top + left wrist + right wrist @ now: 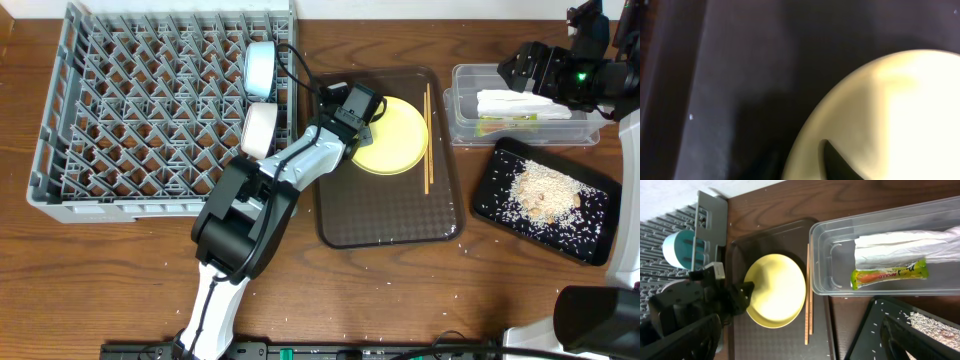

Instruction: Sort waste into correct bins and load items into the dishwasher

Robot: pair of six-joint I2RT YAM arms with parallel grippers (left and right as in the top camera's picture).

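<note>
The yellow plate (pixel 400 140) lies on the brown serving tray (pixel 390 215) toward the worktop's far edge, the left gripper (pixel 368 118) at its left rim, whether clamped I cannot tell, with the grey dish rack (pixel 150 110) beyond toward the left edge

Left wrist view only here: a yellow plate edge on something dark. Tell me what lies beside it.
Observer: Chopsticks lie on the brown tray, just right of the plate.
Operator: Report what's in the rack.
Observer: A blue bowl and a white bowl stand on edge along its right side.
Operator: Give me the right arm.
Observer: The right gripper hovers over the tub, which holds the wrapper and sachet.
</note>
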